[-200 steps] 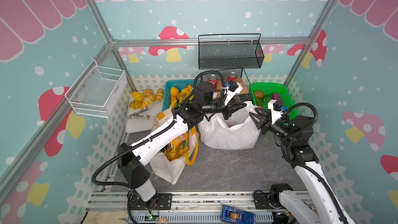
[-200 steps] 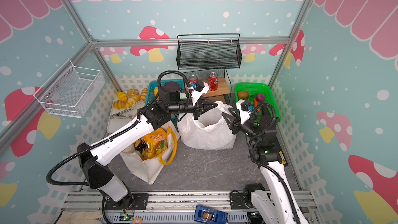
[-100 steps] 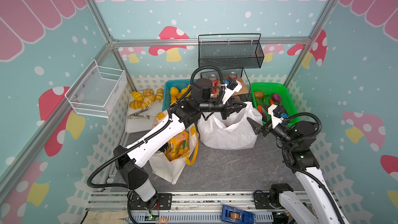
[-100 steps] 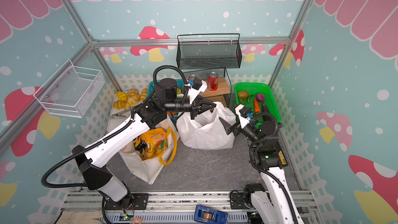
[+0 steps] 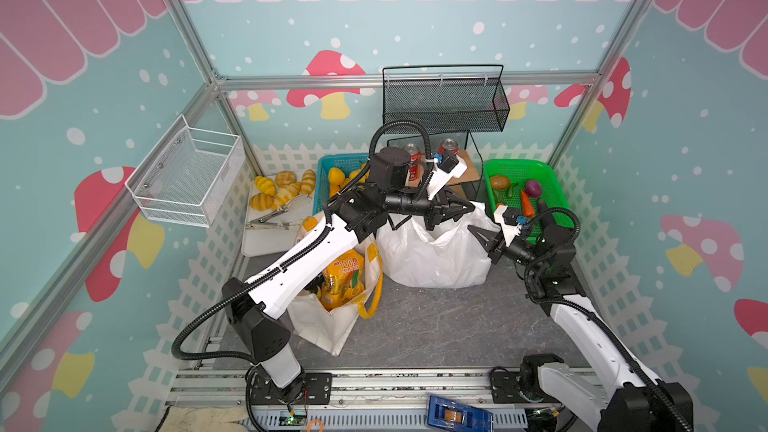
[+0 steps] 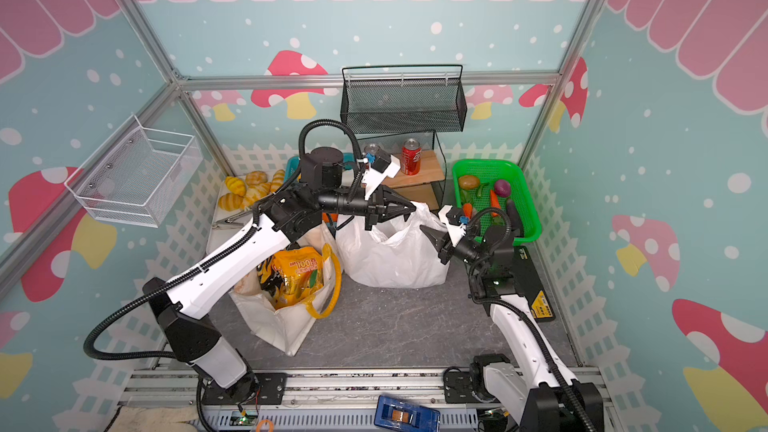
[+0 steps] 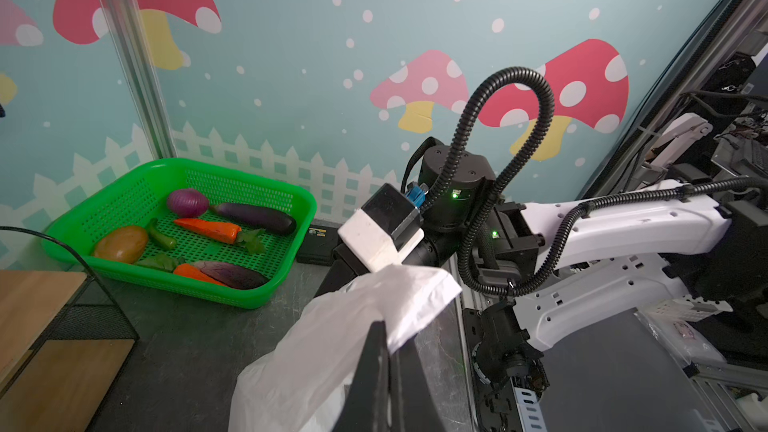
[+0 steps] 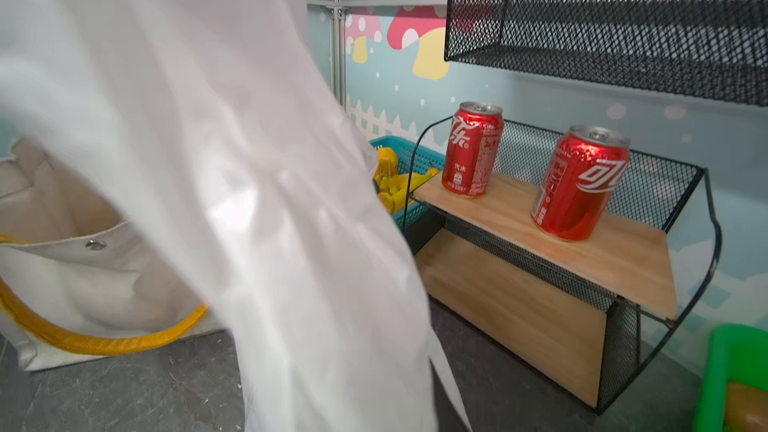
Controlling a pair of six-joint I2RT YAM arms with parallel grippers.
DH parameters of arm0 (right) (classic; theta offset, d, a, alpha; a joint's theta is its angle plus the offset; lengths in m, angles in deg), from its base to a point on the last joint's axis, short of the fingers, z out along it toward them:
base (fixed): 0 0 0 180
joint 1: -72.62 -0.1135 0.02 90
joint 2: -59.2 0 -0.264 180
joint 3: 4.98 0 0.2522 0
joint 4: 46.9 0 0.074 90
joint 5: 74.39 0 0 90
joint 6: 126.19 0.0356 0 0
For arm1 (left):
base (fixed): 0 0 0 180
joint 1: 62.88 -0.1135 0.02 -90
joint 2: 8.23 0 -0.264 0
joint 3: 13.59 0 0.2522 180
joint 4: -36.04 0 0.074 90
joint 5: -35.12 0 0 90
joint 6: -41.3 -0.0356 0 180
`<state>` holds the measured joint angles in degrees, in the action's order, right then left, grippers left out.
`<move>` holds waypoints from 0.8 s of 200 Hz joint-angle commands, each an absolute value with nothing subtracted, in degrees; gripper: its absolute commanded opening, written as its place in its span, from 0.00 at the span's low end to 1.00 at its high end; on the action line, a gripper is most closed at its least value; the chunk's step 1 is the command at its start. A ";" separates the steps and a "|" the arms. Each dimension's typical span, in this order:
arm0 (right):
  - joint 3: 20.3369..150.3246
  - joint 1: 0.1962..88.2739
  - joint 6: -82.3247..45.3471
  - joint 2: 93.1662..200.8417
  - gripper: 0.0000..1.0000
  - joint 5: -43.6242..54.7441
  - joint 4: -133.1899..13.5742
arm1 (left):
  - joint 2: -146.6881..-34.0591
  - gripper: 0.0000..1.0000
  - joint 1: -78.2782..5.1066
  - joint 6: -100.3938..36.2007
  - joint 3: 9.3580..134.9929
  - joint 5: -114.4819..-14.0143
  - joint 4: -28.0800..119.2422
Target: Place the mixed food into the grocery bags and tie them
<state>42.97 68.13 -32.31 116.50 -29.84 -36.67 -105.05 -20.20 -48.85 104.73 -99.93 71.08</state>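
In both top views the white plastic bag [image 5: 432, 259] [image 6: 390, 257] stands open mid-table. My left gripper [image 5: 467, 207] [image 6: 409, 207] is shut on a handle at the bag's rim; the left wrist view shows the film [image 7: 365, 309] pinched in that gripper [image 7: 388, 336]. My right gripper [image 5: 476, 232] [image 6: 427, 232] points at the bag's right edge; bag film [image 8: 249, 201] hides its jaws in the right wrist view. The canvas tote [image 5: 328, 326] holds an orange-yellow packet [image 5: 343, 280] and a black-and-yellow packet [image 6: 270, 274]. Carrot [image 7: 208, 229] and eggplant [image 7: 253, 218] lie in the green basket [image 7: 291, 201].
Two red cans [image 8: 471, 149] stand on a wooden shelf [image 8: 615, 259] under a black mesh rack [image 5: 444, 97]. A teal basket [image 5: 322, 168] of yellow fruit and a white tray [image 5: 266, 243] with buns and tongs sit back left. A white wire basket [image 5: 187, 176] hangs on the left wall.
My right gripper moved left, closer to the bag's edge; its jaws spread wide half a second ago and now stand narrower. The left gripper kept hold of the bag handle.
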 commanded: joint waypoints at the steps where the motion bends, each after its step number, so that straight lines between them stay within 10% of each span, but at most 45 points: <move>1: 43.24 68.24 -31.68 113.73 0.43 -27.52 -33.98 | -105.75 0.00 -19.81 -46.97 106.71 -99.52 69.00; 54: 41.62 65.39 -28.23 106.95 0.96 -17.93 -28.28 | -107.27 0.00 -19.29 -41.46 106.56 -96.23 63.97; 160: 48.81 47.68 -23.35 117.87 0.84 30.98 -27.34 | -107.57 0.00 -17.61 -39.59 106.44 -94.98 62.74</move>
